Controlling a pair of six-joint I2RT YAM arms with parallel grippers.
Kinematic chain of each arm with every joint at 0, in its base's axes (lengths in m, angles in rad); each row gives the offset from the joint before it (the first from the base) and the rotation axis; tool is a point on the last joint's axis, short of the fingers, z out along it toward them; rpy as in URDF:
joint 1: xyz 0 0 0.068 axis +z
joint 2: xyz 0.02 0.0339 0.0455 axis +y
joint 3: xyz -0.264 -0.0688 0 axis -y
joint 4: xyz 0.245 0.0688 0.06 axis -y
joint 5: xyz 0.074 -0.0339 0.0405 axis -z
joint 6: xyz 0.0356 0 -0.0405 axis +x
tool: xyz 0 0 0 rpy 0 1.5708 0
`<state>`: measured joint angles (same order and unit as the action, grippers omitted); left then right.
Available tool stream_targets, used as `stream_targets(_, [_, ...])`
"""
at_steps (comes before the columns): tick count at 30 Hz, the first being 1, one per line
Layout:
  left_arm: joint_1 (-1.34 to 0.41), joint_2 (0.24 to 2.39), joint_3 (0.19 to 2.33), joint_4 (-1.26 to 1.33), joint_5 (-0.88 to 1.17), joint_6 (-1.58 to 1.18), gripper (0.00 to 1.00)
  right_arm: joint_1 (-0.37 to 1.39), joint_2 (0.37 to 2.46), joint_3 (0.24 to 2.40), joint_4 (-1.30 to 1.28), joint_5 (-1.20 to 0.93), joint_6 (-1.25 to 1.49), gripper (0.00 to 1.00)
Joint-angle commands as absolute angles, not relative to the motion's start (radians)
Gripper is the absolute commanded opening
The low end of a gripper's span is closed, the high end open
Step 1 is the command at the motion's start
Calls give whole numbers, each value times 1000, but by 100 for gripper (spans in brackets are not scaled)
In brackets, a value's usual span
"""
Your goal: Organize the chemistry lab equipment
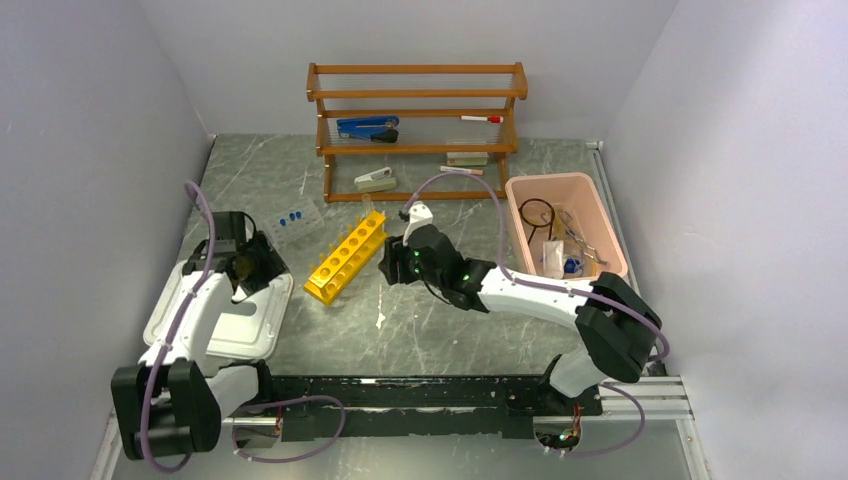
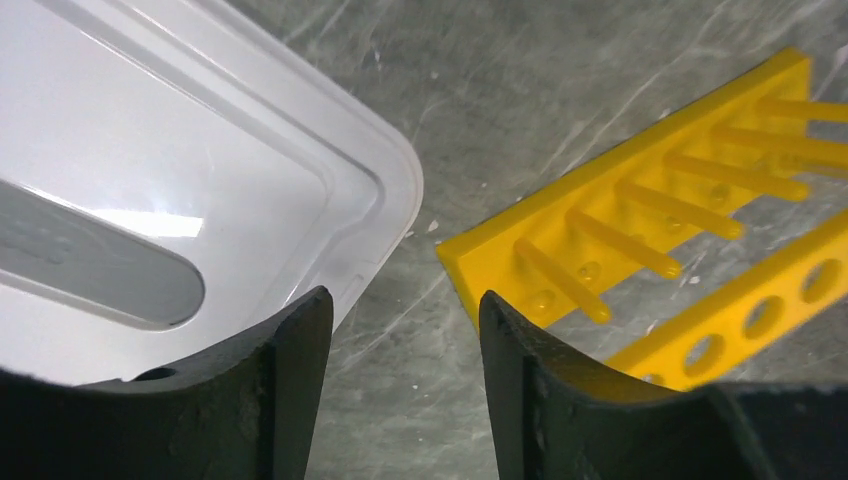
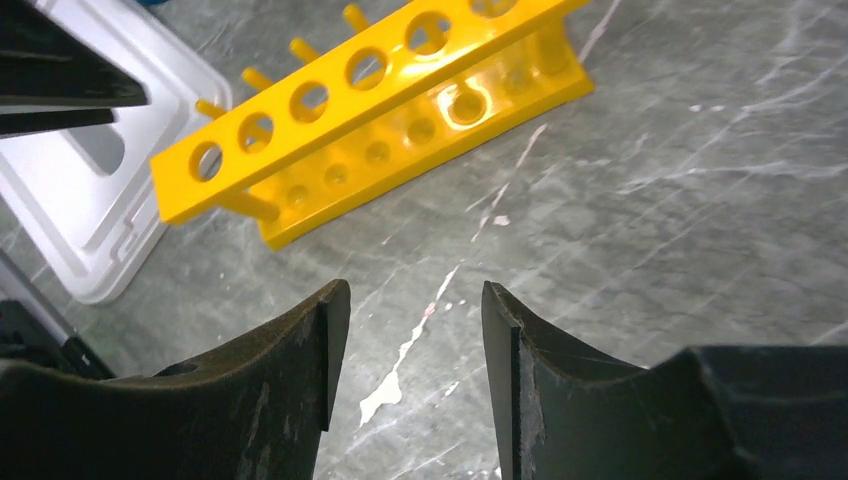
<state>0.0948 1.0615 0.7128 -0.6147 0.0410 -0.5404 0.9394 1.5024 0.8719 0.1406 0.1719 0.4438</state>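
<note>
Right gripper (image 3: 412, 300) near yellow rack (image 3: 337, 86)

A wooden shelf (image 1: 417, 70) stands at the back of the grey marbled desk (image 1: 450, 330), against the wall. On its middle level lie a blue stapler (image 1: 366, 127) at the left and a red-capped marker (image 1: 482, 118) at the right. Lower down are a few small pale things I cannot make out. Right of the shelf sits a pink bin (image 1: 552, 179), near the desk's edge. At the near left lies a shallow white tray (image 1: 250, 320) with rounded corners.
</note>
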Motion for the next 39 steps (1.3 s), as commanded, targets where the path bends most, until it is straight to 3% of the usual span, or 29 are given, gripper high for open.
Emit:
stream_targets(1, [98,1138,664,-485,109,-598,57,979,1518,904,137,203,433,54])
stream_targets(4, [91,1208,669,-440,65,-628,50,989,1518,897,154,211,436,54])
stream_targets(20, [19,1459,748,-385,-145,-662,38,1001,1514,882,184,254,402,55])
stream_targets(31, [11,1481,810,-546,-118,-640,5,1033,1522,911,178,286,370,54])
stream_targets(39, [10,1373,785,-573,-120,-717,6,1056,1524,922,178,291,369,54])
